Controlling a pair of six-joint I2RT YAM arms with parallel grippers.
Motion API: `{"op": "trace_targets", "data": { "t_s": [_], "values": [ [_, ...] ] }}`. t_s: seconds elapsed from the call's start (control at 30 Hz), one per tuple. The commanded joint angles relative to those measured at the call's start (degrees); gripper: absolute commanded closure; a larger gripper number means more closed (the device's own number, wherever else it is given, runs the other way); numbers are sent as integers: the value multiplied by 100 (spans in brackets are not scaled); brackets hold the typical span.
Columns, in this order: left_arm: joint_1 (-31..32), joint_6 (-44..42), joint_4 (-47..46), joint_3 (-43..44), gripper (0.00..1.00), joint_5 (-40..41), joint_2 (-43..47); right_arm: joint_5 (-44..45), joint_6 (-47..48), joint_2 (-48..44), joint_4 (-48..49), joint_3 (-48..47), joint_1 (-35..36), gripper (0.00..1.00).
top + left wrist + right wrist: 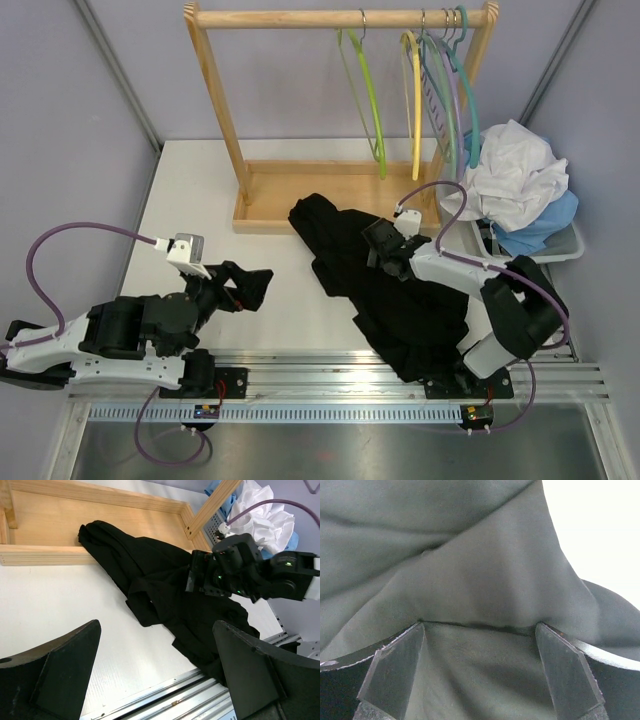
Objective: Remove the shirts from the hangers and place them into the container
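Plainly the black shirt (pixel 400 300) sprawls on the table (pixel 200 200), one end on the rack base (pixel 300 205); pinched by one fold, it may trail outside the small, already heaped bin (pixel 565 248). Both claws gape: right claw (pixel 378 244) on the cloth, left claw (pixel 248 287) over bare table
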State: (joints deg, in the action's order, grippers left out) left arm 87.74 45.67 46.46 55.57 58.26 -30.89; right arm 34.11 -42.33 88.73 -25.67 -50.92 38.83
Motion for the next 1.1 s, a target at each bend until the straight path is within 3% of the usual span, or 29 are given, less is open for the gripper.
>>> {"op": "trace_targets", "data": {
  "t_s": [0.0, 0.2, 0.27, 0.3, 0.33, 0.37, 0.4, 0.57, 0.77, 0.9, 1.07],
  "values": [
    [23, 135, -155, 50, 1, 45, 13, -308, -101, 574, 693, -182, -288, 1],
    [23, 328, 144, 112, 2, 89, 119, -572, -56, 1366, 1098, -305, -376, 0],
    [23, 302, 92, 86, 2, 98, 119, -721, 14, 1410, 1353, -209, -376, 6],
    [23, 285, 74, 85, 2, 89, 101, -782, 14, 1436, 1415, -182, -376, 16],
    [23, 250, 57, 94, 2, 98, 101, -809, -12, 1437, 1477, -104, -376, 58],
    [23, 232, 65, 129, 2, 107, 58, -792, -65, 1437, 1495, -51, -376, 87],
    [23, 232, 83, 147, 2, 107, 31, -722, -126, 1385, 1469, -24, -376, 100],
    [23, 223, 109, 173, 2, 107, 5, -511, -416, 814, 1145, 283, -376, 100],
    [23, 153, -22, 165, 2, 54, -39, 569, -918, -1513, 39, 618, -376, 100],
    [23, 56, -145, 217, 2, 1, -162, 1324, -743, -2989, -613, 259, -367, 100],
    [23, -67, -251, 366, 2, -69, -338, 2124, -400, -3616, -1272, -383, -367, 100]
  ]
}}
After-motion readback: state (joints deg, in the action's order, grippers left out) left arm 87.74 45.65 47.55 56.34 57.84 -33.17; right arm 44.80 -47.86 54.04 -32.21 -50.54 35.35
